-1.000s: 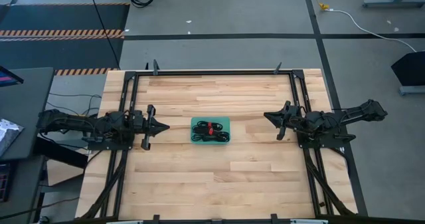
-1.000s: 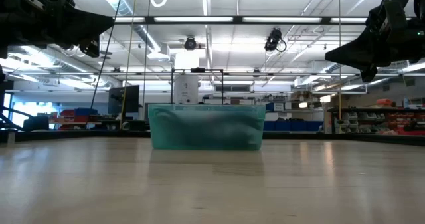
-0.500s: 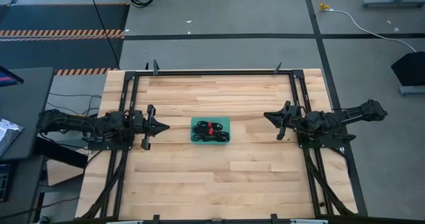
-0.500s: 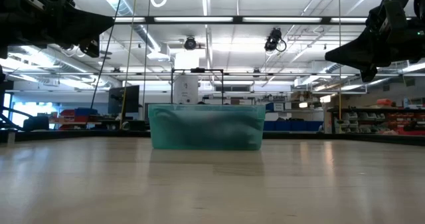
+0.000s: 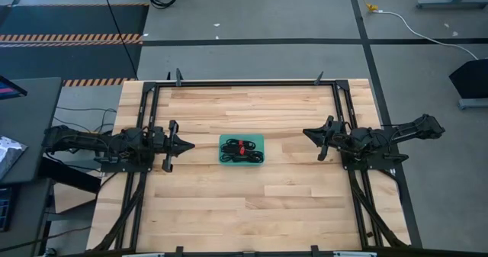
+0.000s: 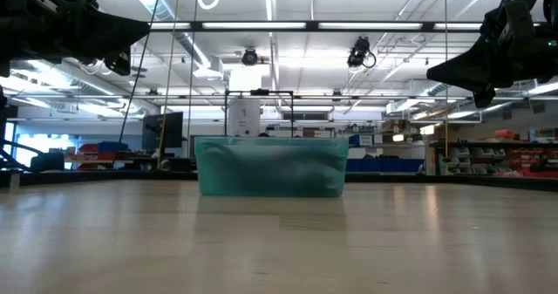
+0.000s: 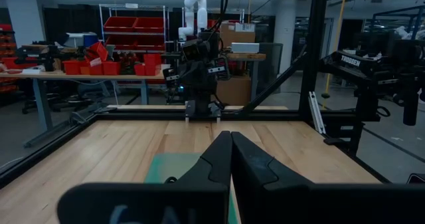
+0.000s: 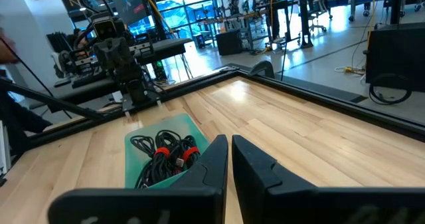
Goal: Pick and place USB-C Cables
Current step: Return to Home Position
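A small teal tray (image 5: pixel 259 139) stands at the middle of the wooden table, and the USB-C cables (image 5: pixel 239 149) lie bunched inside it: black coils with red ties (image 8: pixel 167 156). In the low view the tray's wall (image 6: pixel 270 167) hides them. My left gripper (image 5: pixel 191 144) hovers left of the tray, shut and level, pointing at it (image 7: pixel 230 136). My right gripper (image 5: pixel 306 133) hovers right of the tray, also shut with nothing between its fingers (image 8: pixel 229 141), and points toward the tray. Both stand well above the tabletop.
A black metal frame (image 5: pixel 252 82) runs round the table's edges. Bare wood lies on all sides of the tray. A white cord (image 5: pixel 412 24) lies on the floor beyond the far edge. Beyond the table, the wrist views show shelves, benches and other robot arms.
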